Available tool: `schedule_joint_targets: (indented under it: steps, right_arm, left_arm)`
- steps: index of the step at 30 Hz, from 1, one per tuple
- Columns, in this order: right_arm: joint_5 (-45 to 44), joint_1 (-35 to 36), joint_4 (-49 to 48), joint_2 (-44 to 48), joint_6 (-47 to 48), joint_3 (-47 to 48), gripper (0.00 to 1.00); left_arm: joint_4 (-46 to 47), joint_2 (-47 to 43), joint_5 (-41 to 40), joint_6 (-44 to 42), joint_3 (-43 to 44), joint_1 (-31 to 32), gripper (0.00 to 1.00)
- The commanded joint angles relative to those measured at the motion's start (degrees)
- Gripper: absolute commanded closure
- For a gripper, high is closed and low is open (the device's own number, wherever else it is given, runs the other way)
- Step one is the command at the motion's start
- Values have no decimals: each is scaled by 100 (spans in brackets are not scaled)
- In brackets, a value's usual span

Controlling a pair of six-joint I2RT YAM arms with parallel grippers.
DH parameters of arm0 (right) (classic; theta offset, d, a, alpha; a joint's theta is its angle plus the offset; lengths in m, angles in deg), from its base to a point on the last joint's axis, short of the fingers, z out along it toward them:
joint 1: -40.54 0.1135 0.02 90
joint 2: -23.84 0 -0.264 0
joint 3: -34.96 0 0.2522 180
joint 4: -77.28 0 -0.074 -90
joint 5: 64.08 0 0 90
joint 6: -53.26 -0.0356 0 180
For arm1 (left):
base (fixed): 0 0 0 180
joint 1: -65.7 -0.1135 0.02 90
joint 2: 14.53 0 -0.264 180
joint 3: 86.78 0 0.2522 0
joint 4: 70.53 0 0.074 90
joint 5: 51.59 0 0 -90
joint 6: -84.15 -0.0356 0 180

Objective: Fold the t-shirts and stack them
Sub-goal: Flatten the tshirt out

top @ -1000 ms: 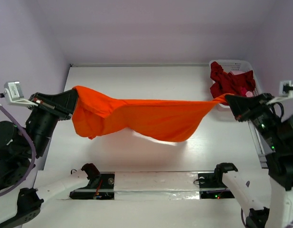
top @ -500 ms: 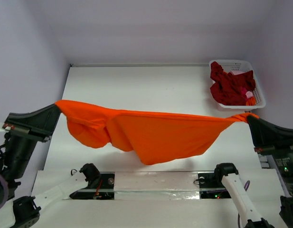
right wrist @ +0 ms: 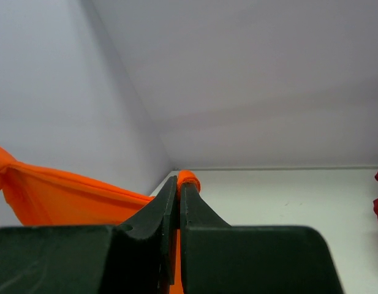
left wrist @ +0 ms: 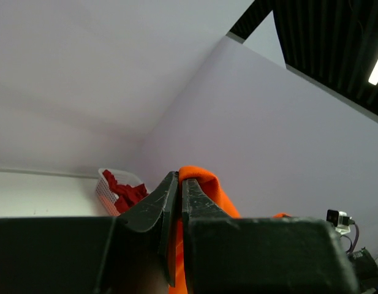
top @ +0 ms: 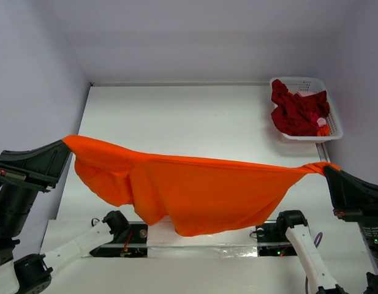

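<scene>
Left end effector [top: 66,146] and right end effector [top: 326,169] pinch the orange t-shirt [top: 201,190] over the bench [top: 176,110]. Dark red t-shirt [top: 294,111] fills the white basket [top: 297,80].

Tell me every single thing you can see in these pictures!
orange t-shirt: one, bright orange, stretched in the air between the two pincers, sagging over the near side of the table
dark red t-shirt: one, dark red, crumpled in the basket
small cloth bits: pink and orange, in the basket beside the red shirt; too small to tell what they are
basket: one, white lattice, far right corner of the table
table: one, white, under everything
left pincer: one, black, shut on the shirt's left end
right pincer: one, black, shut on the shirt's right end
</scene>
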Motion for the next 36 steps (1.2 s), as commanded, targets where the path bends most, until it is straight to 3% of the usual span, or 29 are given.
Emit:
schedule_joint_targets:
  steps: [1,9,19,27,36]
  right_arm:
    - [106,26,-219,-174,-62,117,100]
    - [115,26,-860,-894,-97,-760,100]
    - [1,26,-1291,-1580,52,-1148,100]
    - [89,26,-1590,-2694,9,-1482,100]
    - [352,26,-2311,-3979,-440,-1676,100]
  left_arm:
    - [297,159,-313,64,349,-12,100]
    - [165,764,-1447,-173,94,-12,100]
    - [252,1827,-2686,-296,-406,-12,100]
    - [297,2733,-3135,-367,-460,-12,100]
    - [147,3700,-2951,38,-363,-996,100]
